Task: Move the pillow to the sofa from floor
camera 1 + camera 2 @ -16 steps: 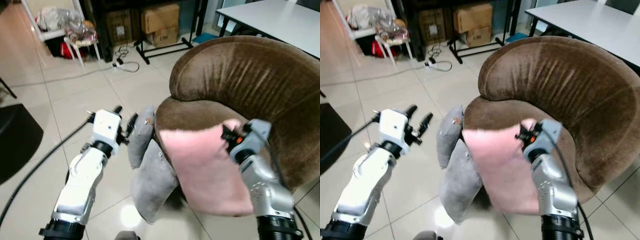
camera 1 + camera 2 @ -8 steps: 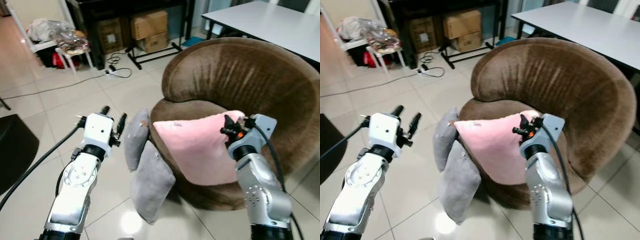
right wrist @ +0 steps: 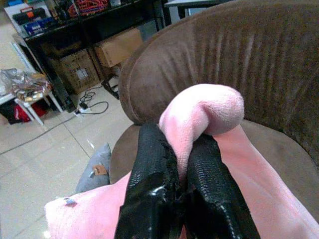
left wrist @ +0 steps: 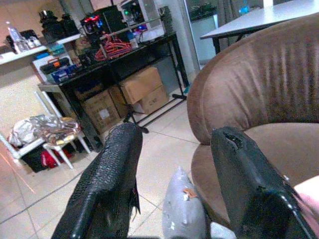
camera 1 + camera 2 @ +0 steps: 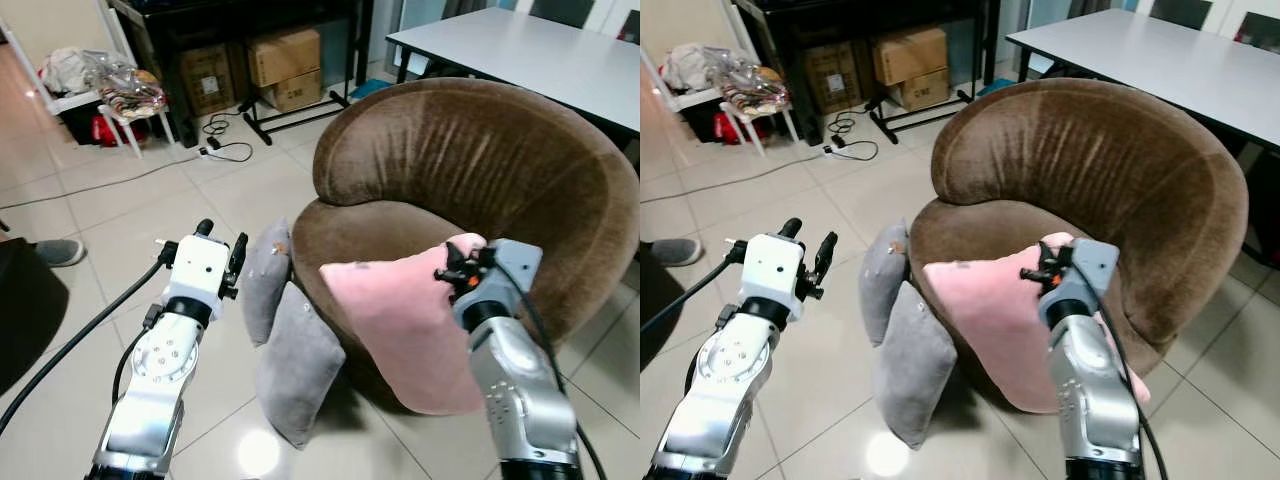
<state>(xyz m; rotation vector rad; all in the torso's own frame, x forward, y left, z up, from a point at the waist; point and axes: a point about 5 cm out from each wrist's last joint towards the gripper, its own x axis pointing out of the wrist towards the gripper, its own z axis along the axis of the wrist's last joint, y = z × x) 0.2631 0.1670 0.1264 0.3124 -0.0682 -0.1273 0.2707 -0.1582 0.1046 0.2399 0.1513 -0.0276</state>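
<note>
1. My right gripper (image 3: 179, 169) was pinched tight on a top corner of the soft pink pillow (image 5: 405, 320).
2. The pillow hung against the front edge of the round brown velvet sofa (image 5: 480, 170).
3. At nine o'clock from it, my left gripper (image 4: 174, 164) hovered empty, fingers spread wide, over bare floor, left of two grey cushions (image 5: 285, 340) leaning on the sofa.

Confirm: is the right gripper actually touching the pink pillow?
Touching. The right wrist view shows the right gripper pinching a fold of the pink pillow.
</note>
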